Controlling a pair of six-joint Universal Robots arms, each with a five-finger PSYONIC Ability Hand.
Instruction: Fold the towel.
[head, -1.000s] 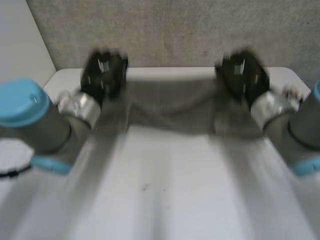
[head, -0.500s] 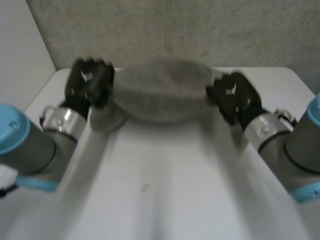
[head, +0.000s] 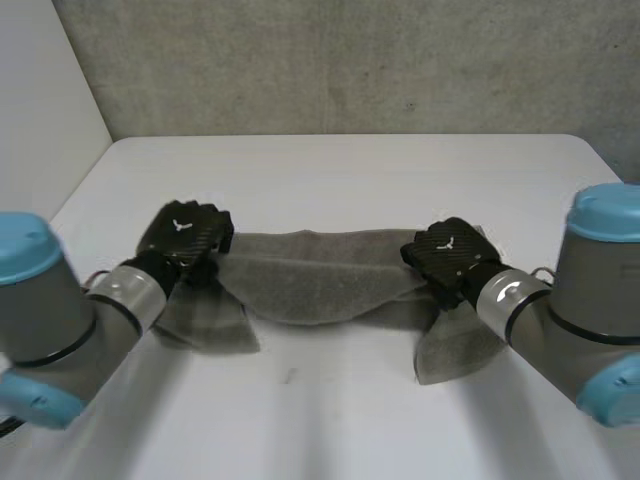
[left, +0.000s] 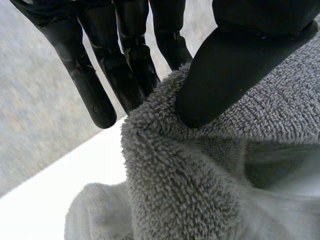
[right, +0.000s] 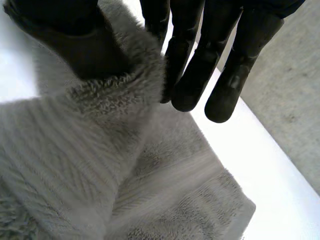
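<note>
— Where is the towel (head: 320, 285)?

— It is grey, stretched crosswise over the middle of the white worktop (head: 330, 170), and held at both ends. The strip between the hands sags in a shallow curve. I cannot tell whether its lowest part touches the worktop.

— And the ends?

— A loose flap hangs down past each hand. On each side its tip is spread on the worktop, just beside that arm's wrist.

— What is the left hand (head: 185, 235) doing?

— It grips the towel's left end at the upper edge. In the left wrist view the thumb (left: 225, 75) presses down into the pile, and the fingers (left: 100, 75) reach behind the bunched fold, so the cloth is pinched between them. The fingers look almost straight, with their tips past the fold.

— Does the right hand (head: 447, 255) match it?

— Nearly. It grips the right end, also at the upper edge. In the right wrist view its thumb sits on top of a raised ridge of cloth and its fingers come down on the far side, squeezing the ridge between them. Below that ridge more towel lies in flat layers on the worktop.

— Is anything else around?

— A rough grey wall (head: 330, 60) stands behind the far edge of the worktop. Both arms reach in from the near side, well apart from each other.
</note>
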